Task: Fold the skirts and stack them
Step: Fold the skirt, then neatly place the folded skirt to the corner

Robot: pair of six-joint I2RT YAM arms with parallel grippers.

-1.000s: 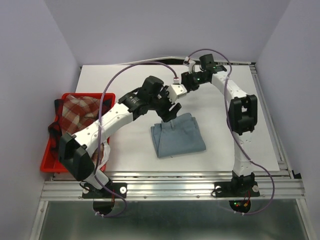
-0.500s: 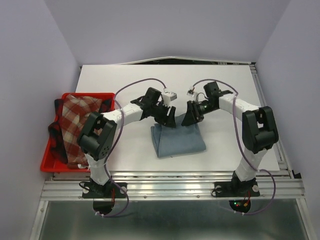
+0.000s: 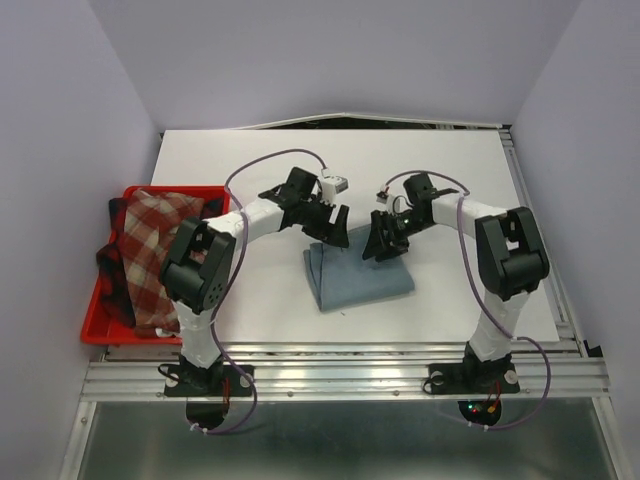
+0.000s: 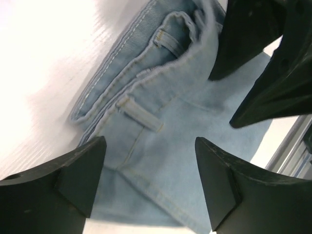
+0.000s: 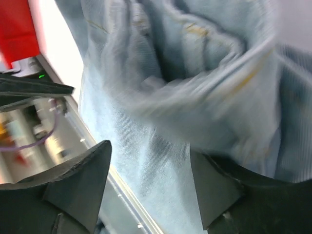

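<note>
The tray [image 3: 98,322] is bright red. The check skirt [image 3: 150,235] inside it is brick-red and cream, in large squares. Right of the tray, the table [image 3: 450,170] is white, and the denim skirt [image 3: 358,272] on it is light blue with paler stitching lines.

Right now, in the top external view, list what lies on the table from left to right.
Red tray, with the check skirt in it → left gripper → right gripper. The light blue skirt spans beneath both grippers, so I leave it out.
</note>
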